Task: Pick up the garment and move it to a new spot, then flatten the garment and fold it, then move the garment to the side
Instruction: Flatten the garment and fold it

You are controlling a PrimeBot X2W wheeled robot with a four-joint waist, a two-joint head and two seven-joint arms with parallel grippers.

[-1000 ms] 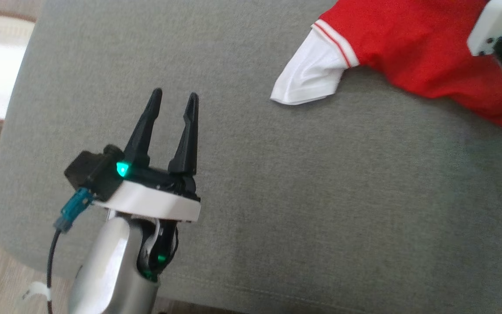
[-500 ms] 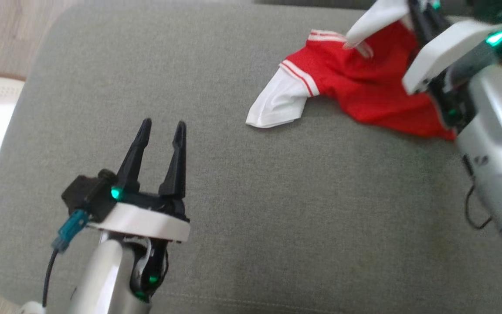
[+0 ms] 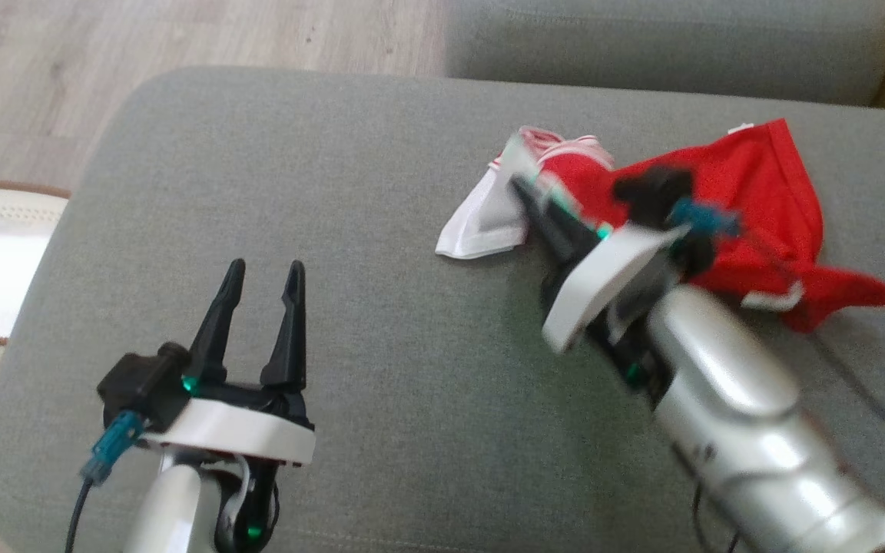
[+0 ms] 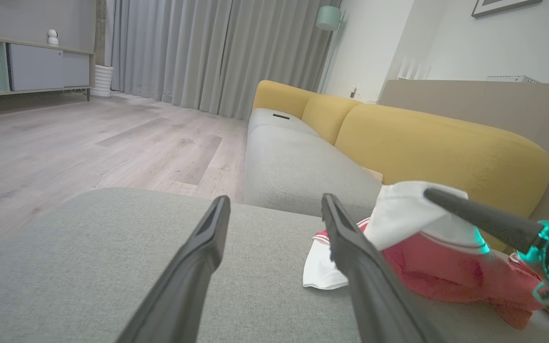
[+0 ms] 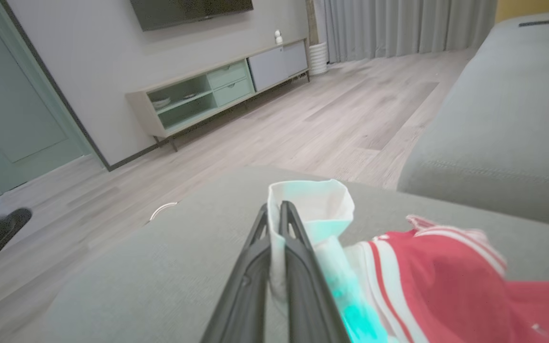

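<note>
Grey cushion (image 3: 427, 430) is edged by wood floor (image 3: 181, 31); garment (image 3: 765, 192) is pinched in right claw (image 5: 274, 209), left claw (image 3: 266, 266) spread wide.

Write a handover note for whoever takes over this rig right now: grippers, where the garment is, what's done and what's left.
Left gripper: open, empty, over the near left part of the grey cushion.
Right gripper: shut on the garment's white sleeve.
Garment: red and white, crumpled on the far right part of the cushion, with the sleeve end lifted by the right gripper.
Done: garment gripped.
Left: set it at the new spot, flatten it, fold it, move it to the side.
</note>
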